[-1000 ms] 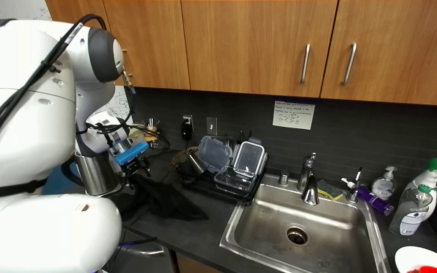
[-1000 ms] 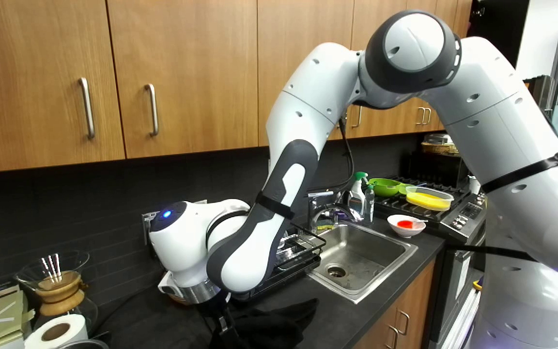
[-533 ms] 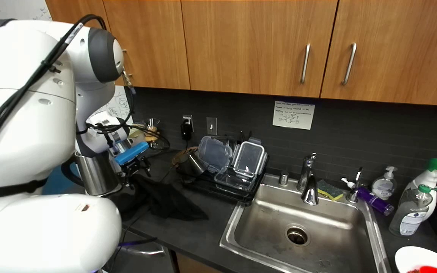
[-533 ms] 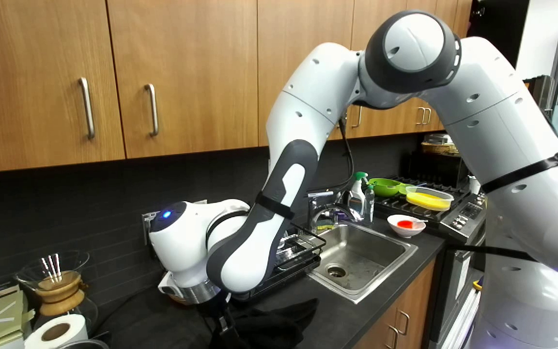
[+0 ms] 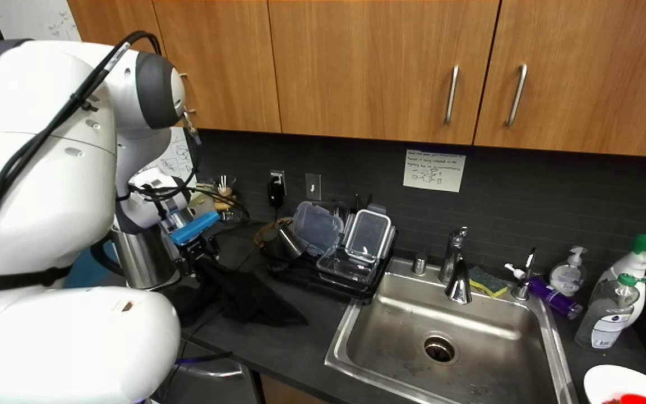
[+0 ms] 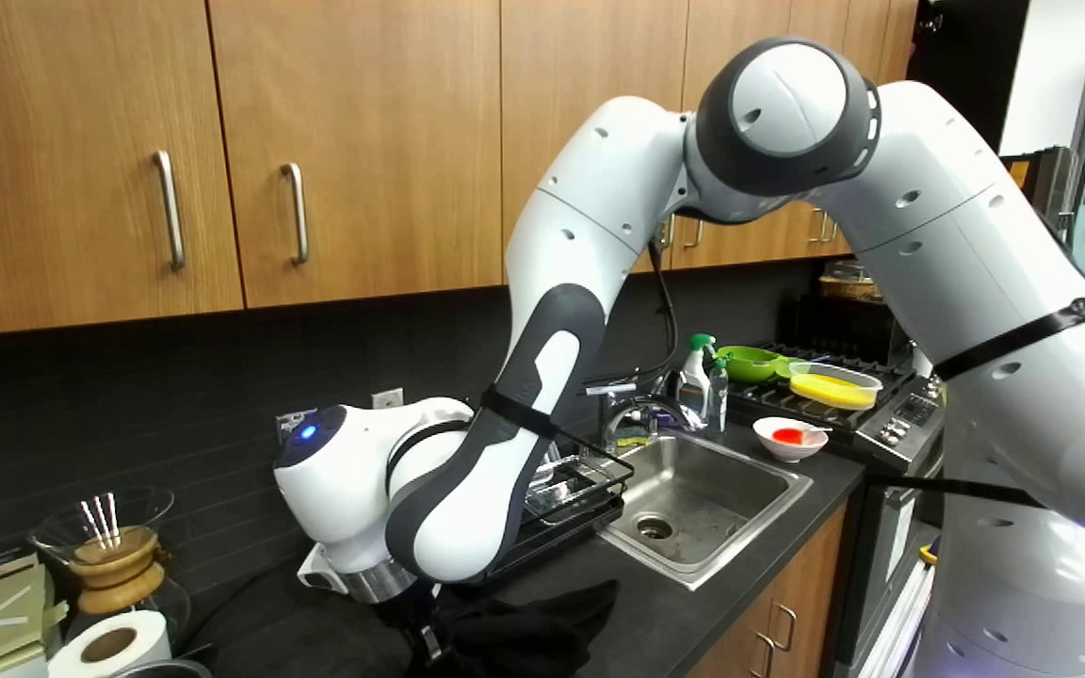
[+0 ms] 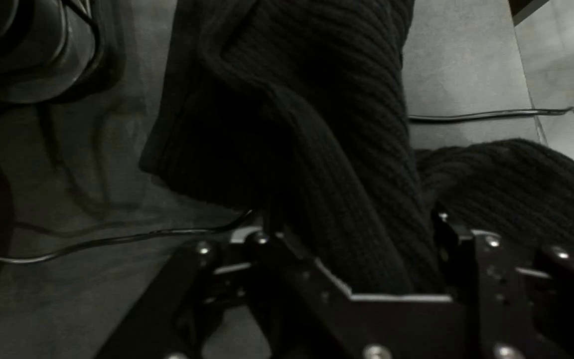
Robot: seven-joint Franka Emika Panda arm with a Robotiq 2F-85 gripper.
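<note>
The claw (image 7: pixel 354 229) stands wide, jaws well apart, with a fold of the black cloth (image 7: pixel 322 94) between them; the cloth lies rumpled on the tabletop (image 5: pixel 317 348), spreading toward 12 and 3 o'clock of the claw in the wrist view. With the claw as clock centre in an exterior view, a steel jug (image 5: pixel 143 261) shows at 9 o'clock, its inside hidden, and the rack (image 5: pixel 323 284) at 3 holds clear tubs (image 5: pixel 368 235), with a tilted steel cup (image 5: pixel 290 242) at the end nearer the claw. Reckoned the same way in an exterior view, the carafe (image 6: pixel 119 565), just past 9 o'clock, has white sticks (image 6: pixel 107 521) in its top; toward 2 o'clock stand a white bowl (image 6: pixel 787 454) with something red inside and, on the stove (image 6: pixel 910 424), a tub (image 6: pixel 867 384) showing yellow and a green pan (image 6: pixel 742 365).

The arm (image 6: pixel 590 188) has its elbow high, forearm slanting toward 7 o'clock, the claw pointing down toward 5. The tabletop is dark; in an exterior view the sink (image 5: pixel 390 336) sits between 3 and 4 o'clock, bottles (image 5: pixel 609 314) beyond it. Wooden cabinets (image 5: pixel 379 67) run overhead along a dark wall (image 5: pixel 525 207).
</note>
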